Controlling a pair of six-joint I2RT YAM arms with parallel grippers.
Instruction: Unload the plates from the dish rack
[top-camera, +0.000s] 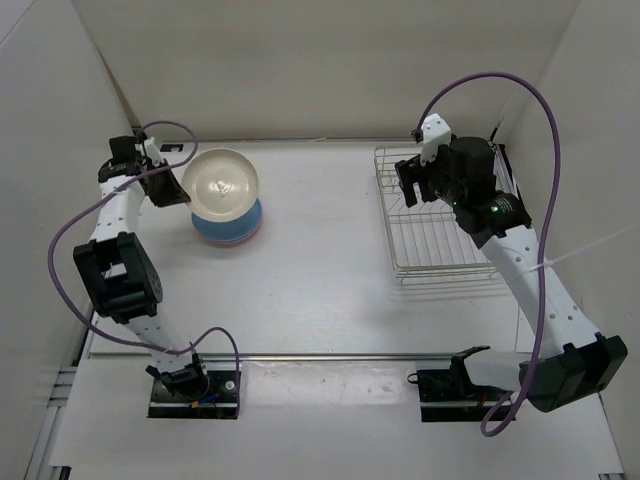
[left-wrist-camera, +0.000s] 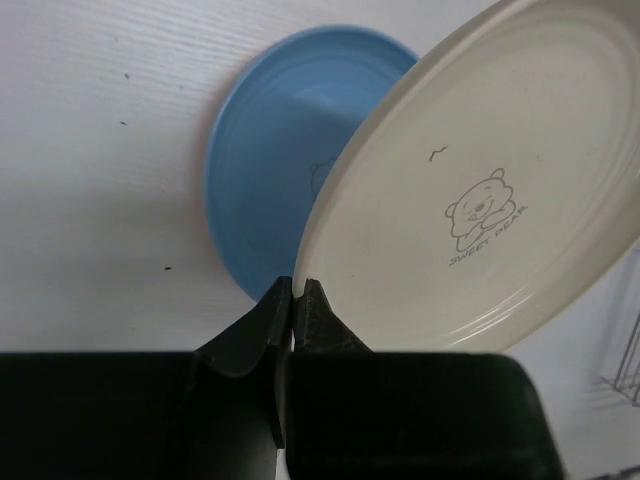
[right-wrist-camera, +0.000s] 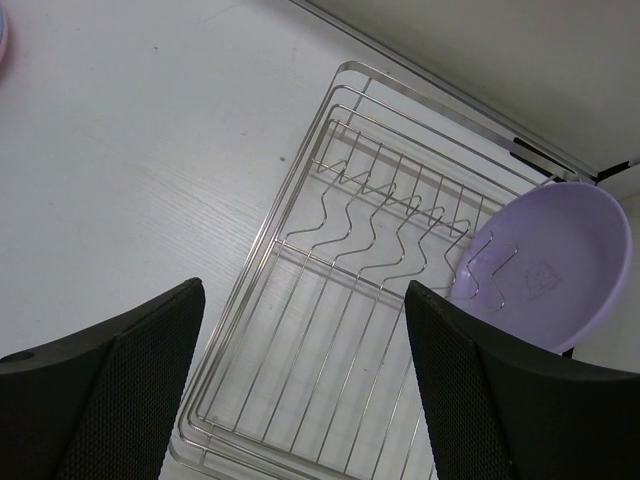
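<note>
the left end effector (left-wrist-camera: 295, 290) is gripping the cream-white plate (left-wrist-camera: 480, 200), its jaws closed on the rim, and is holding it tilted over the blue plate (left-wrist-camera: 270, 150), which is lying flat at about 10 o'clock on the worktop (top-camera: 320, 250) in the top view. the right end effector (right-wrist-camera: 303, 290) is hanging wide open over the dish rack (right-wrist-camera: 330, 340) at about 2 o'clock, gripping nothing. the lavender plate (right-wrist-camera: 550, 265) is leaning against the rack's prongs, at 3 o'clock in the right wrist view.
</note>
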